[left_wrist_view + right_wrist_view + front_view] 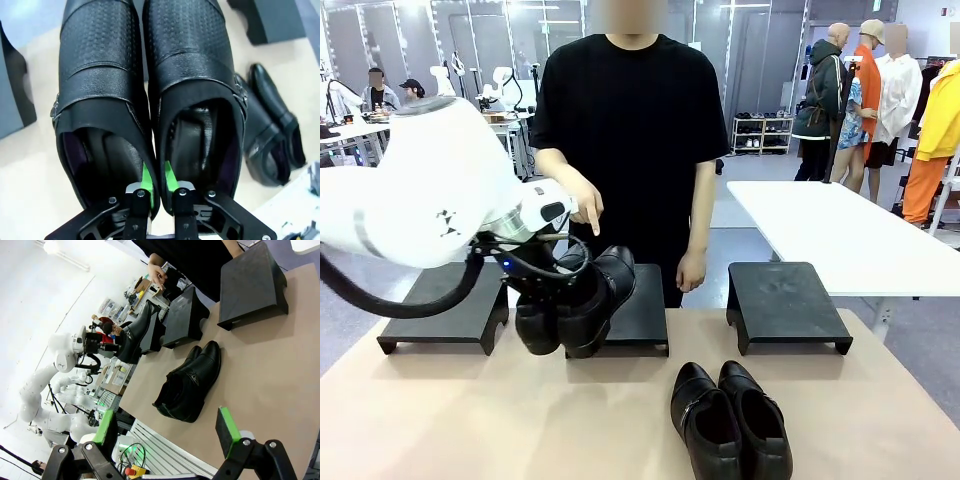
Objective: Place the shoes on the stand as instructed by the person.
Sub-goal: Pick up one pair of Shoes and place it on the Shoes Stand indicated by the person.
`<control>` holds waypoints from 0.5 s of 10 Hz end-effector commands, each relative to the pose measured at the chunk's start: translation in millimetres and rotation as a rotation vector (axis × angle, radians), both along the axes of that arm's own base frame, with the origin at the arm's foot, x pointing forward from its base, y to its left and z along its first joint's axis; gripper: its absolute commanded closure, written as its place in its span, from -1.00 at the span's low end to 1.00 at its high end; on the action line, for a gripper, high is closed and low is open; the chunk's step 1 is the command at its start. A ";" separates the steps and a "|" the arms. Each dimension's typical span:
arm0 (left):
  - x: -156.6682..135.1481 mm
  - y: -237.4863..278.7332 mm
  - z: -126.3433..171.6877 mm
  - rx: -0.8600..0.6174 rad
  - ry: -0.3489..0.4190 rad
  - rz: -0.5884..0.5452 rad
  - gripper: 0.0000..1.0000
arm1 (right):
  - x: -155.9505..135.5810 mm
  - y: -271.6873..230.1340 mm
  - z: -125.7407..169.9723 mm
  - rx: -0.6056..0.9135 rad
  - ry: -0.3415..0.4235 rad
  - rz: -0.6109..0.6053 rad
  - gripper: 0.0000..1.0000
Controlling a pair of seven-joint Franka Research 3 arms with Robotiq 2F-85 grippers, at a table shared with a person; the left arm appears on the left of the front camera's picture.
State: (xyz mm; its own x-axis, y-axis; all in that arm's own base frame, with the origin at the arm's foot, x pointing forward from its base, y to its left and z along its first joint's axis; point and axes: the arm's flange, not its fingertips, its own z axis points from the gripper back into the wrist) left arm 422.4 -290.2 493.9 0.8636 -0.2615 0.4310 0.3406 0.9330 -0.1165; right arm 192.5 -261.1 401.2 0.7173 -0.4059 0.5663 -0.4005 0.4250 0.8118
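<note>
Two-arm shoe-placing scene, seen across the table (470, 420) towards the person (630, 110) standing at its far side. The left gripper (157, 181) is clamped on the held pair (582, 300) of glossy black shoes: its green pads (145, 181) pinch the two adjoining inner walls together at the heel openings, so that both shoes hang from one grip. Each of these shoes carries a strap over the instep with a metal fitting at its outer side. The pair sits tilted, toes raised and pointing away from the robot, at the near left corner of the middle stand (645, 310); whether a sole touches the stand cannot be told. The person's hand (582, 205) hangs above this stand with the index finger extended downward, just beyond the toes. The left stand (445, 305) and the right stand (785, 300) flank the middle one along the far half of the table, each well apart from it. The second pair (730, 420) lies side by side on the table, near the robot and right of centre, toes pointing away. The right gripper (166, 422) hovers above the near right part of the table with its jaws spread wide and nothing between them.
</note>
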 end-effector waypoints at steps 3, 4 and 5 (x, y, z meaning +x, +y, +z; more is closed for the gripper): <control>57.8 -38.4 -3.1 -0.016 -0.093 0.104 1.00 | 0.0 0.3 1.0 0.000 -0.028 -0.004 -1.00; 67.1 -46.1 -7.4 -0.005 -0.096 0.113 1.00 | 0.0 0.3 1.0 0.000 -0.028 -0.004 -1.00; 77.3 -53.9 -10.9 0.006 -0.108 0.121 1.00 | 0.0 0.3 1.0 0.000 -0.028 -0.004 -1.00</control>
